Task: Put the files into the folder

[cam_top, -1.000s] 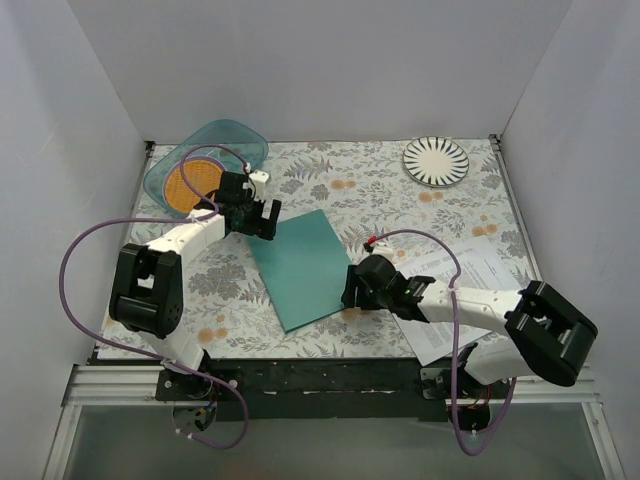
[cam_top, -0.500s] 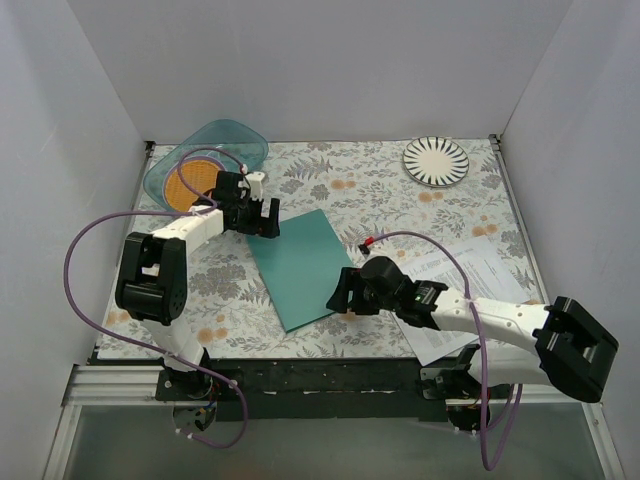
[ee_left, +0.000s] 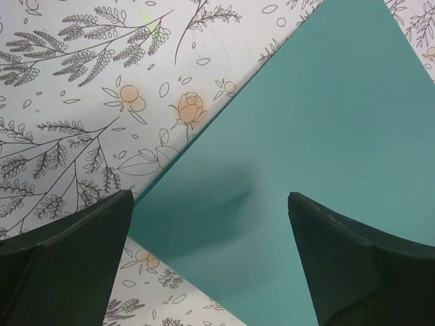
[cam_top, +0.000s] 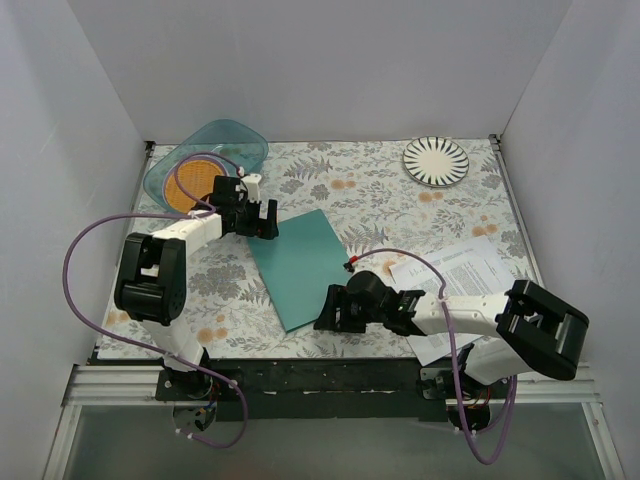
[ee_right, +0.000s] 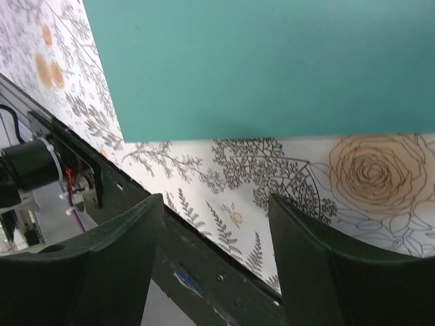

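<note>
From above, you've got the folder [cam_top: 300, 262] lying closed and askew mid-table, with the files [cam_top: 470, 270] well to its right, partly under your right arm. Your left gripper [cam_top: 262, 220] sits at the folder's far-left corner, with the bowl [cam_top: 205, 160] just behind it. Your right gripper [cam_top: 330, 310] is at the folder's near corner. The plate [cam_top: 436, 160] is far off at the back right.

Left wrist now: jaws spread wide, nothing between them. Below them are teal cover and the folder's diagonal edge, with floral cloth [ee_left: 81, 102] to the left.

Right wrist: jaws spread here too, gripping nothing. The folder's edge runs across the top of the view, there's bare cloth beneath your fingers [ee_right: 102, 265], and the black rail [ee_right: 177, 261] at the table's edge is close by.
</note>
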Available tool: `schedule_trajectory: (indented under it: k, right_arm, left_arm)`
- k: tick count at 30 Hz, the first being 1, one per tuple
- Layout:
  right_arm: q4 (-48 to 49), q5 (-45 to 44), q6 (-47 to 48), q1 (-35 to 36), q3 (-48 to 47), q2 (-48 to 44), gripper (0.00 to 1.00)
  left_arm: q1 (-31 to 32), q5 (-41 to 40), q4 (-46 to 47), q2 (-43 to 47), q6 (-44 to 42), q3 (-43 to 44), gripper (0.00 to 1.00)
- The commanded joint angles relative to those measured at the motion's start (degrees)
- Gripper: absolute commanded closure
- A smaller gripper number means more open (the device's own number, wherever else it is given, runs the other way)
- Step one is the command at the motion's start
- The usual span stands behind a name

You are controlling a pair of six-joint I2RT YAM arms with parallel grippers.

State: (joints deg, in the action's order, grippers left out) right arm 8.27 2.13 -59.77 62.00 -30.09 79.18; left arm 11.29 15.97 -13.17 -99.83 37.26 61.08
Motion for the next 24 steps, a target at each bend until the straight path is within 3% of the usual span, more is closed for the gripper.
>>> schedule_trajectory:
  k: [1, 10, 24]
  right_arm:
    - [8.8, -1.5, -4.3, 0.1, 2.0, 1.3, 0.29]
    - [12.9, -4.9, -9.7, -0.9, 5.1, 0.8, 0.31]
    - [15.6, -14.5, -14.5, -2.1, 12.3, -13.2, 0.35]
  left_arm:
    - [-0.3, 0.9, 0.3, 3.6, -1.0, -2.3, 0.02]
    - [-0.4, 3.5, 0.0, 6.9, -1.4, -8.9, 0.02]
    - [-0.3, 5.4, -2.9, 13.0, -2.0, -12.0, 0.02]
